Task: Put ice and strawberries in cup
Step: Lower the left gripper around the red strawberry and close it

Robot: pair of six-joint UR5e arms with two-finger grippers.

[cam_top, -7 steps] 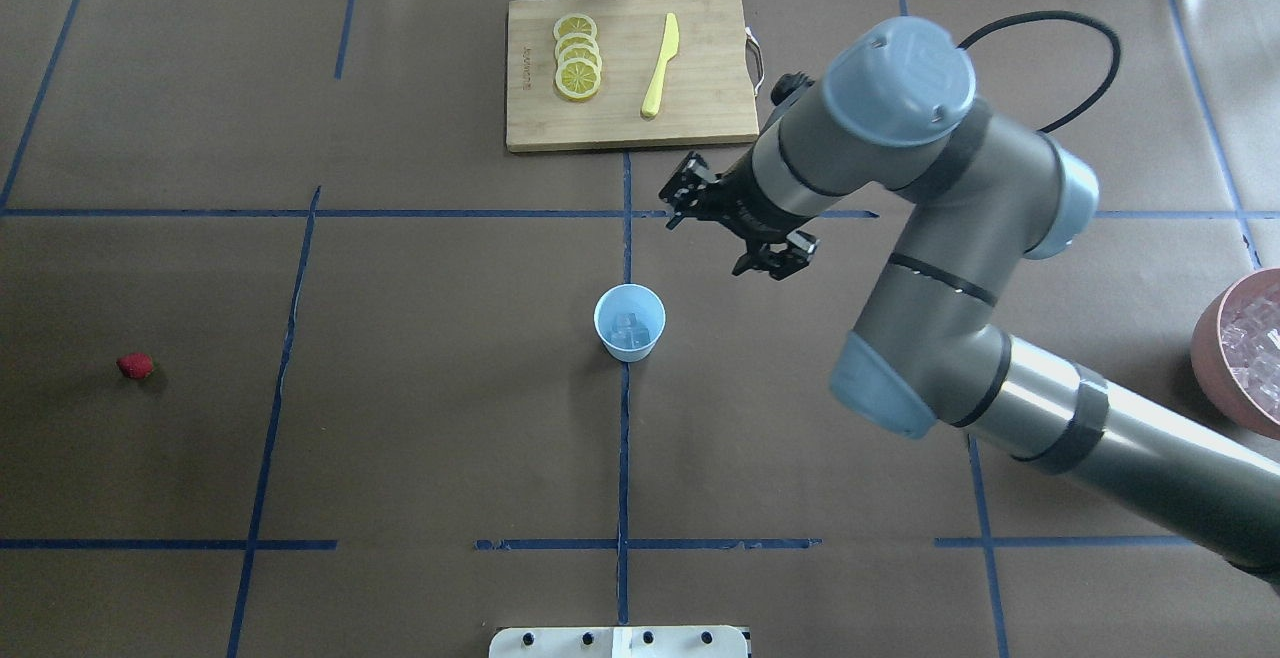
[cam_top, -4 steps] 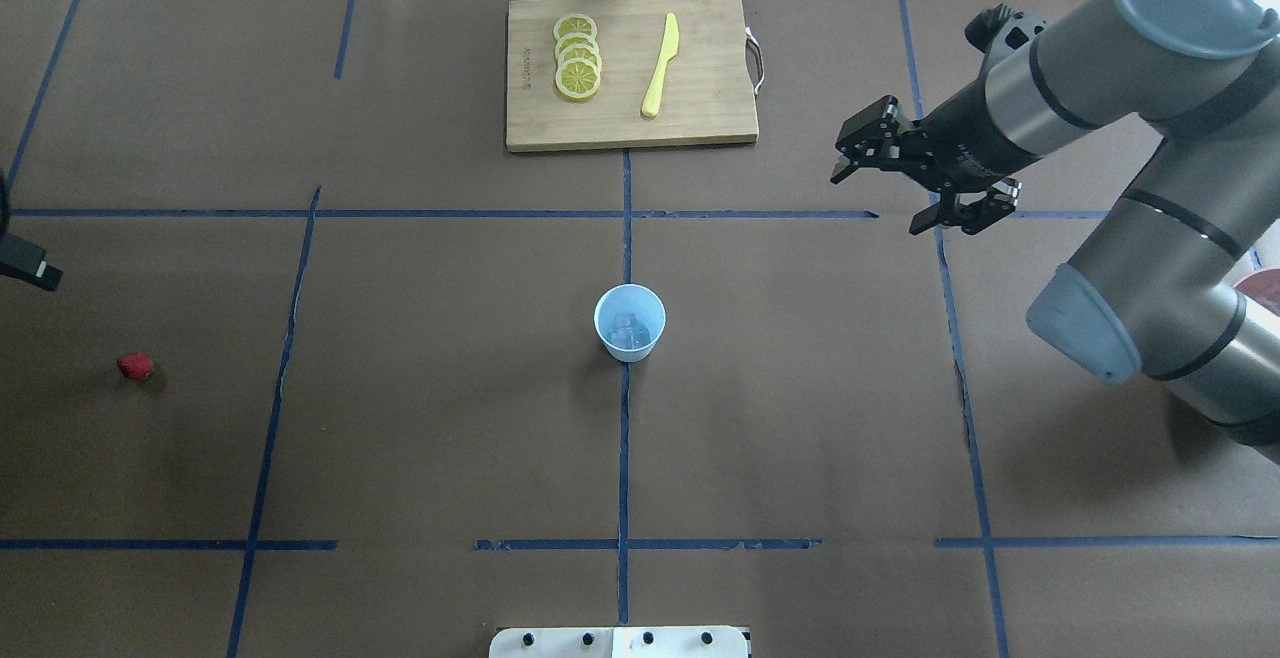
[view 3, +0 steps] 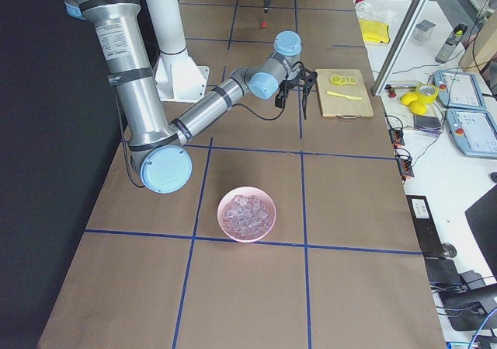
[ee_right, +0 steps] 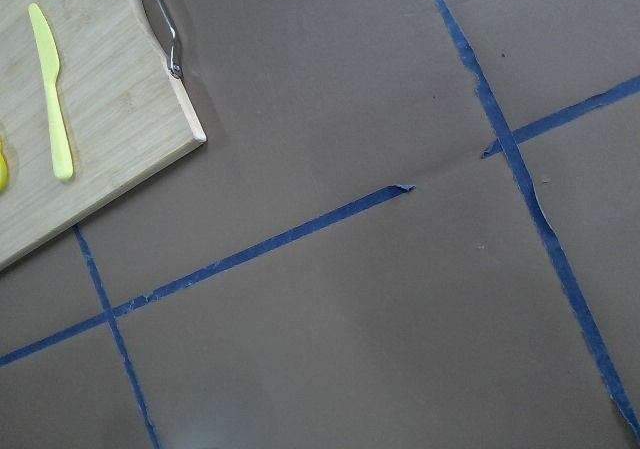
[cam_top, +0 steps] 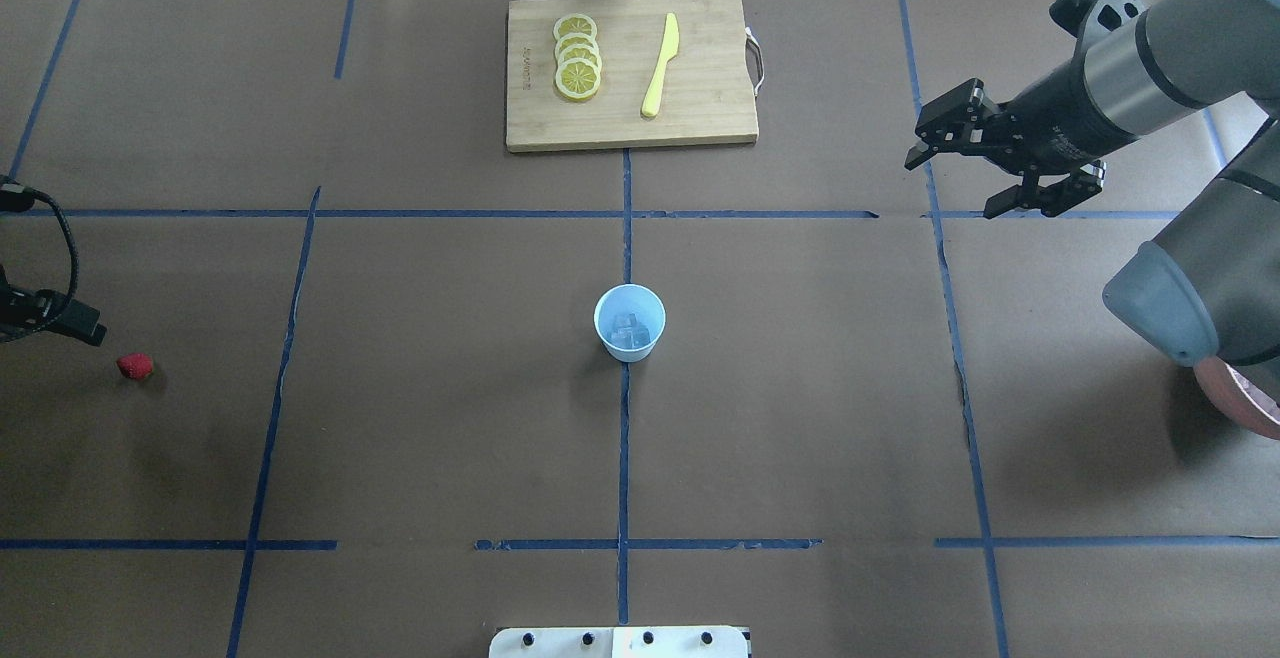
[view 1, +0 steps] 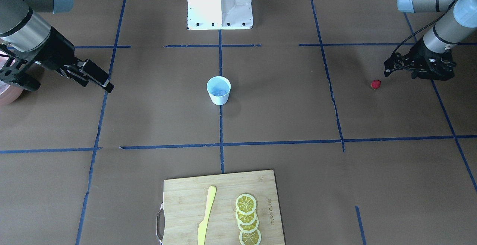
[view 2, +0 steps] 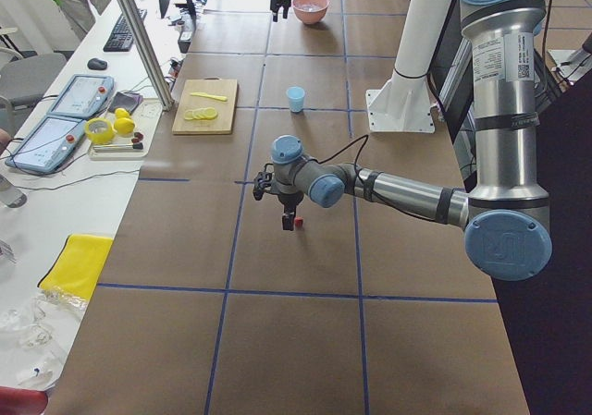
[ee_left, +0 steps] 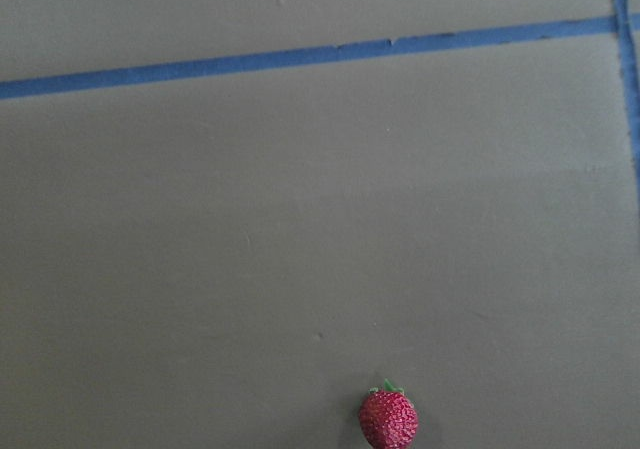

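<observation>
Obs., from the robot's side outward. Nearest, mid-desk (cam_top: 800, 418): cup (cam_top: 629, 321) upright on the centre tape line, with ice (cam_top: 632, 330) cubes inside.

Level with it, far to the robot's left: strawberry (cam_top: 135, 366) lying alone on the desk, outside the cup. The left wrist view shows it at the bottom edge of the frame.

Left claw (view 1: 400, 73) hangs just beside the berry, not touching it. Its fingers stand apart and hold nothing.

Far to the robot's right: pink bowl (view 3: 247, 214) filled with more ice cubes.

Further out on the right: right claw (cam_top: 950, 185) above the desk, well apart from the cup, fingers spread wide and empty.

Farthest: cutting board (cam_top: 630, 108) carrying lemon slices (cam_top: 577, 56) and a yellow knife (cam_top: 660, 66).
</observation>
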